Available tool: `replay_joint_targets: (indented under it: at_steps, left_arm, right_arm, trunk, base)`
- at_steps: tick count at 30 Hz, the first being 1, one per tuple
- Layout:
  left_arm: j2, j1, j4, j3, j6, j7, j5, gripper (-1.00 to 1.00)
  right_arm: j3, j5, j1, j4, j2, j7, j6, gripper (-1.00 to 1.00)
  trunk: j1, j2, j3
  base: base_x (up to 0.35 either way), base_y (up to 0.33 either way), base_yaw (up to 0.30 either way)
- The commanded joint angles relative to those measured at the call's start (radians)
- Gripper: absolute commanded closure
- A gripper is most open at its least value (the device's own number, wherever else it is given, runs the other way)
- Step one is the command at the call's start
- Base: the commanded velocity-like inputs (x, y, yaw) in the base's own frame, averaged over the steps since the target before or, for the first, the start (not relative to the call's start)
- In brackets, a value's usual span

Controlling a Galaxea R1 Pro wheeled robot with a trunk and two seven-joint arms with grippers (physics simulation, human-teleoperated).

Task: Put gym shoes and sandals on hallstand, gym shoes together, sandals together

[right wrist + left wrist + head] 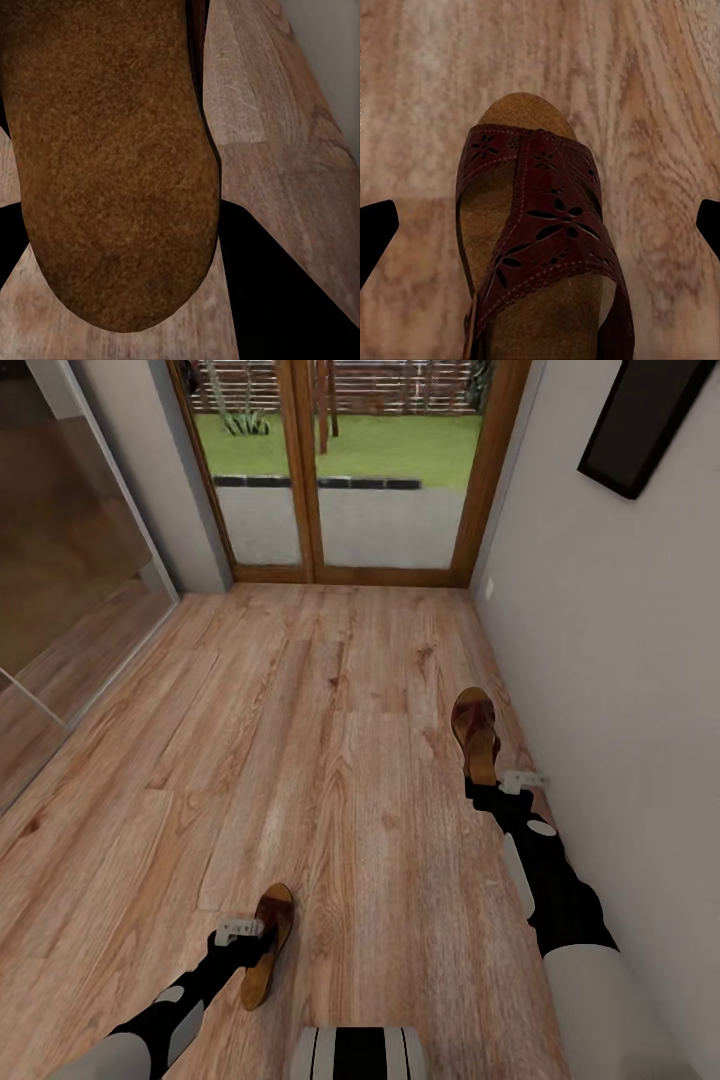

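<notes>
1. Head view: corridor floor of light wood-grain planks runs ahead to a glazed wooden door. I have one brown sandal at each hand. The left sandal sits against my left hand, flat on its sole, and the right sandal lies just past my right hand, close to the grey wall. From here I cannot tell whether either hand is clamped or the shoes lifted.

2. Left wrist view: the left sandal is centred between my two dark fingertips, which stand spread wide and well clear of its sides, so this hand is open. The strap is dark reddish leather with cut-out flower patterns and stitched edges over a grainy tan footbed.

3. Right wrist view: the right sandal shows a rough, suede-like brown rounded surface very close to the lens. Dark finger shapes flank it, but I cannot tell if they grip.

4. My judgement: I am in the pick-up step for the sandals. Next the left hand needs closing squarely across the strap, then both sandals carried to the rack.
</notes>
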Motion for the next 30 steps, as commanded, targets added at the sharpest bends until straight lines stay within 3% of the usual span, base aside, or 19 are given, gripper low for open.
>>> replay_joint_targets:
  at_steps: [1, 6, 17, 30]
  left_arm:
    - [0.000, 0.000, 0.006, 0.009, -0.003, -0.005, -0.007, -1.00]
    - [0.012, 0.001, 0.036, 0.009, -0.003, -0.004, -0.007, -1.00]
    - [0.016, 0.001, 0.042, 0.009, -0.003, -0.004, -0.009, -1.00]
    - [0.016, 0.001, 0.039, 0.009, -0.003, -0.004, -0.009, -1.00]
  right_arm:
    - [-0.001, 0.001, 0.000, -0.002, 0.001, -0.001, 0.006, 1.00]
    - [-0.001, 0.001, 0.000, -0.002, 0.001, -0.001, 0.006, 1.00]
    - [-0.001, 0.001, 0.000, -0.001, 0.001, -0.001, 0.006, 1.00]
    - [-0.001, 0.001, 0.000, -0.002, 0.001, -0.001, 0.005, 1.00]
  trunk:
    - [0.000, 0.000, -0.001]
    - [0.000, 0.000, -0.001]
    - [0.000, 0.000, -0.001]
    - [0.000, 0.000, -0.001]
  base:
    - [0.000, 0.000, 0.000]
    - [-0.007, 0.000, 0.000]
    - [-0.246, 0.000, 0.000]
    - [-0.011, 0.000, 0.000]
